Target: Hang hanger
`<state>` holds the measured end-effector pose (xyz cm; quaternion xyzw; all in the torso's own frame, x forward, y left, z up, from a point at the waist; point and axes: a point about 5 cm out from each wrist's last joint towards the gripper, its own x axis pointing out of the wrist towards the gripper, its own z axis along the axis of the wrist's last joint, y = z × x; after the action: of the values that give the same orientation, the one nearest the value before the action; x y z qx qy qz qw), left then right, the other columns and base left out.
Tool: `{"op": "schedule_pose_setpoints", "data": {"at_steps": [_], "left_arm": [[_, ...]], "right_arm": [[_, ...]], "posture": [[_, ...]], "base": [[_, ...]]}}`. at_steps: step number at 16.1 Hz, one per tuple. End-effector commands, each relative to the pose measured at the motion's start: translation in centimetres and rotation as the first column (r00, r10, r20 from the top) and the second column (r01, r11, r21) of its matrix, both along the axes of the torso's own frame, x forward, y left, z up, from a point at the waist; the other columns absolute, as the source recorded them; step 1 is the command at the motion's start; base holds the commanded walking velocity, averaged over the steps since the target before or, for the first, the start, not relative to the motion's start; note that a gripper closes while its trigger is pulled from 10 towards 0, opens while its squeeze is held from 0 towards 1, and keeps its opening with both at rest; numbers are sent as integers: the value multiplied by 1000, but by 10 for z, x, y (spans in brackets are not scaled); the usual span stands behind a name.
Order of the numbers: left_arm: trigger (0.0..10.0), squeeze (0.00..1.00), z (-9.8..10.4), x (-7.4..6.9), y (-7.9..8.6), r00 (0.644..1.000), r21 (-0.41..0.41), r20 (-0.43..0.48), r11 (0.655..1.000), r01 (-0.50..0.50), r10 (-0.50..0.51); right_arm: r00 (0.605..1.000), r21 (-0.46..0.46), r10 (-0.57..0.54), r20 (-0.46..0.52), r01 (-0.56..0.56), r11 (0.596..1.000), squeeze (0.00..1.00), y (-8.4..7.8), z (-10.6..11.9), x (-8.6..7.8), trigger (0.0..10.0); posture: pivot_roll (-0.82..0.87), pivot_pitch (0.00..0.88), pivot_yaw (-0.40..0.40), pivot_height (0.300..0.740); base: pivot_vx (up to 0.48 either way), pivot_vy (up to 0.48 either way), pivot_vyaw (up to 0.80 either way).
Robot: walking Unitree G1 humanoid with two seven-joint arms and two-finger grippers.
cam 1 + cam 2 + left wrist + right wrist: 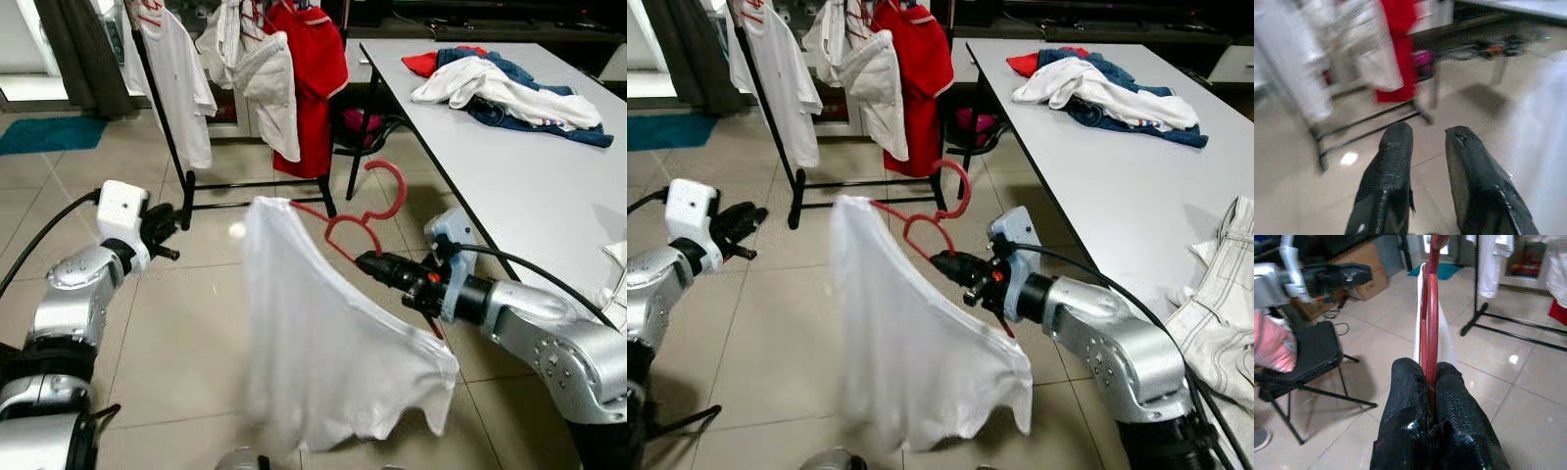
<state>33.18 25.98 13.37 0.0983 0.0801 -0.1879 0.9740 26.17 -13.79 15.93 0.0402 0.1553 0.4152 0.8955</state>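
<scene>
The right claw (364, 261) clamped the red hanger (362, 220), shirt (323, 343) draped, near the rack (186, 186); left claw (1425, 147) open; the hook should be raised level to the far rail.

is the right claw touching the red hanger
Touching. The right wrist view shows the right claw shut on the red hanger, its wire pinched between both fingers; the white shirt hangs from it.
</scene>
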Motion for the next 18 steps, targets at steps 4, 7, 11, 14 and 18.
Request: {"op": "schedule_pose_setpoints", "data": {"at_steps": [4, 7, 11, 14, 18], "left_arm": [[10000, 1000, 23, -12, -89, 833, -75, 61, 829, 554, -550], [10000, 1000, 12, -26, -139, 590, -113, -63, 593, 797, -805], [10000, 0, 2, -35, -159, 441, -64, -174, 457, 887, -881], [10000, 0, 18, -35, -150, 442, -65, -151, 455, 888, -884], [10000, 867, 71, -27, -108, 496, -74, -49, 498, 864, -867]], "right_arm": [[999, -23, 2, 50, -1, 1000, 0, 20, 12, 7, 10000], [996, -21, -80, 30, 80, 997, 0, 34, 11, 17, 10000], [983, -20, -183, 15, 184, 983, 0, 40, 10, 27, 10000], [979, -46, -200, 32, 201, 978, 0, 34, 10, 29, 10000], [994, -123, -99, 44, 104, 987, 0, 18, 5, 21, 10000]], "posture": [[-50, 0, -8, 740], [-61, 0, -2, 740], [-77, 0, 11, 740], [-80, 0, 10, 740], [-51, 0, -11, 740]], "base": [[0, 0, 0], [0, 0, 0], [0, 0, 0], [0, 0, 0], [0, 0, 0]]}}
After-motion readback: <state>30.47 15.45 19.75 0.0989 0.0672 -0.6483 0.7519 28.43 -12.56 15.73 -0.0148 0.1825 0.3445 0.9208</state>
